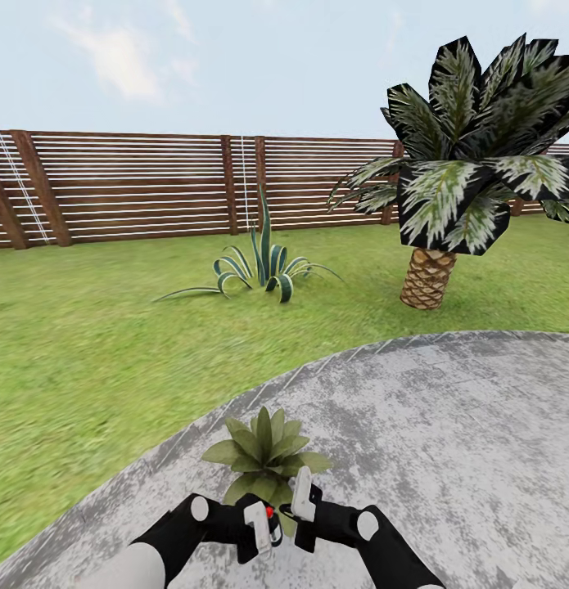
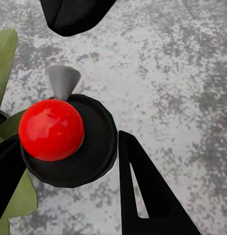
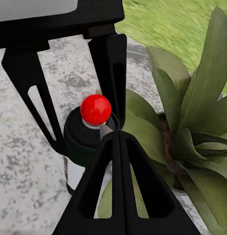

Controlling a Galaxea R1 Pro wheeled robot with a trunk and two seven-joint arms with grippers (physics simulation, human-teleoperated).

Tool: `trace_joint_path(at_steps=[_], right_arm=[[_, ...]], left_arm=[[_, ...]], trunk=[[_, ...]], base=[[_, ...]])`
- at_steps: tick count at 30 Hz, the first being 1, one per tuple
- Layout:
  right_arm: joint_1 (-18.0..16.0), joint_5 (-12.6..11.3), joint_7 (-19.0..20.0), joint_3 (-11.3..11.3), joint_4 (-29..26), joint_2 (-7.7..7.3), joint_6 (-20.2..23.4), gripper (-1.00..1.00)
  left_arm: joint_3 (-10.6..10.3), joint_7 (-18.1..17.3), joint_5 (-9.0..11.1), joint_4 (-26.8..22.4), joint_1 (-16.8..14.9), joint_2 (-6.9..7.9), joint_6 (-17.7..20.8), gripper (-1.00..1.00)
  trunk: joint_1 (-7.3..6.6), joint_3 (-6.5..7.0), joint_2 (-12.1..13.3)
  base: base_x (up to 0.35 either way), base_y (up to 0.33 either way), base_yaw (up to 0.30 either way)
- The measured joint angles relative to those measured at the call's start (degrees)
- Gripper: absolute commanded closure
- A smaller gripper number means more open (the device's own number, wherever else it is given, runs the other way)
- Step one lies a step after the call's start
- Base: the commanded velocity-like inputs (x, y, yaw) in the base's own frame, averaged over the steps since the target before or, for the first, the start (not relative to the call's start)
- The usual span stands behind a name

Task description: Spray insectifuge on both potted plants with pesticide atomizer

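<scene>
Flat, even daylight under a pale sky point(image 1: 235, 57) leaves almost no cast shadows, the lawn point(image 1: 79, 352) smears soft toward the frame edge, and a small glare spot sits on the red ball point(image 2: 51, 129).

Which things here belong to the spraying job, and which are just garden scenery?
Job:
- black pesticide atomizer with red ball top, between the left hand's fingers
- low olive-green broad-leaved potted plant

Scenery:
- spiky striped agave
- scaly-trunked palm
- brown slatted wooden fence
</scene>
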Motion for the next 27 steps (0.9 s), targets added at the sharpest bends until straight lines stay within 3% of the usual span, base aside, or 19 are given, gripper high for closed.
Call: trace_joint_path(at_steps=[27], right_arm=[[0.0,0.0,0.0,0.0,0.1,0.00,0.0,1.00]], left_arm=[[0.1,-0.1,0.1,-0.2,-0.1,-1.14,-0.2,1.00]], trunk=[[0.00,0.00,0.0]], base=[[0.000,0.000,0.000]])
